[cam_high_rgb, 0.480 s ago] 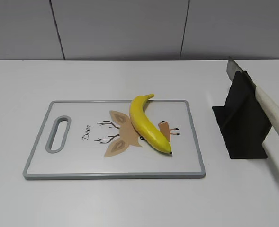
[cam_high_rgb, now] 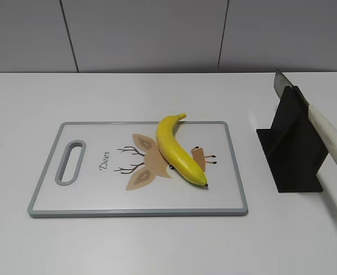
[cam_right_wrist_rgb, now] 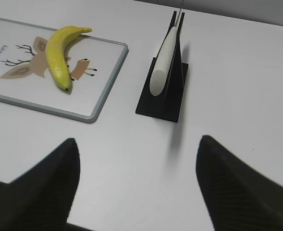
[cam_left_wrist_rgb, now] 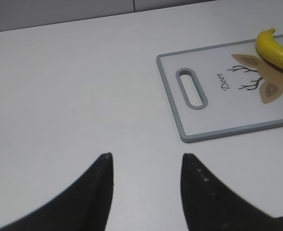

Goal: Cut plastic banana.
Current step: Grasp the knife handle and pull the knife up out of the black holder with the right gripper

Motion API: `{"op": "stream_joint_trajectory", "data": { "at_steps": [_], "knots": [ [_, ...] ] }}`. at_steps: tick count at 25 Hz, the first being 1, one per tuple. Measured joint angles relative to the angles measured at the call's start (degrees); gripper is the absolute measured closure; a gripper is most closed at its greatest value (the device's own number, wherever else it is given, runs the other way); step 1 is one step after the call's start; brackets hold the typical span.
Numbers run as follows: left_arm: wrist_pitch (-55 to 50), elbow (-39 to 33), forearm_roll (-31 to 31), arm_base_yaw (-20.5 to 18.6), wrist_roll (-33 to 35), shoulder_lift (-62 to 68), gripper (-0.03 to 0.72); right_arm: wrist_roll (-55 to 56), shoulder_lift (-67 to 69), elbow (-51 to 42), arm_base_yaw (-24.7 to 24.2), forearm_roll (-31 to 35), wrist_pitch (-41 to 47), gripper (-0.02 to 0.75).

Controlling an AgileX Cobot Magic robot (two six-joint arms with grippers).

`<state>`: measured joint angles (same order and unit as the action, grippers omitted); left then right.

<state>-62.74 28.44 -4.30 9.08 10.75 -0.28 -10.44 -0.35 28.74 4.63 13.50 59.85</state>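
While both arms hang back over bare tabletop, the plastic banana (cam_high_rgb: 178,151) lies whole on the cutting board (cam_high_rgb: 88,197) in the middle of the exterior view, running diagonally from its stem at the board's upper edge down to its dark tip toward the lower right; it rests across the deer picture (cam_high_rgb: 148,166) printed on the board, beside the word "Deer"; the board is white with a grey rim and has a slotted handle (cam_high_rgb: 70,162) at its left end. To the right of the board, well apart from it, a black knife stand (cam_high_rgb: 291,146) sits on the white table (cam_high_rgb: 157,246); a knife (cam_high_rgb: 322,134) with a pale handle rests tilted in it, blade tip toward the upper part of the frame, handle reaching toward the right edge.

In the left wrist view the left gripper (cam_left_wrist_rgb: 147,166) shows at the bottom of the frame with its two dark fingers spread and nothing between them; the board's handle end lies at the upper right, apart from it. In the right wrist view the right gripper (cam_right_wrist_rgb: 136,159) fills the lower corners, its fingers released wide and unloaded; the knife stand stands above the gap at the upper middle, the banana at the upper left.
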Motion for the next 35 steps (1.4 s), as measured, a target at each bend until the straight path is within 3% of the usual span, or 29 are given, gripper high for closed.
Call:
{"op": "stream_joint_trajectory", "data": {
  "at_steps": [21,29,35],
  "knots": [
    [0.25,0.00,0.76,0.00,0.00,0.00,0.248,0.00,0.00,0.00,0.00,0.00,0.00,0.153],
    [0.30,0.00,0.88,0.00,0.00,0.00,0.154,0.00,0.00,0.00,0.00,0.20,0.00,0.153],
    [0.68,0.00,0.88,0.00,0.00,0.00,0.138,0.00,0.84,0.39,0.00,0.68,-0.01,0.153]
  ]
}}
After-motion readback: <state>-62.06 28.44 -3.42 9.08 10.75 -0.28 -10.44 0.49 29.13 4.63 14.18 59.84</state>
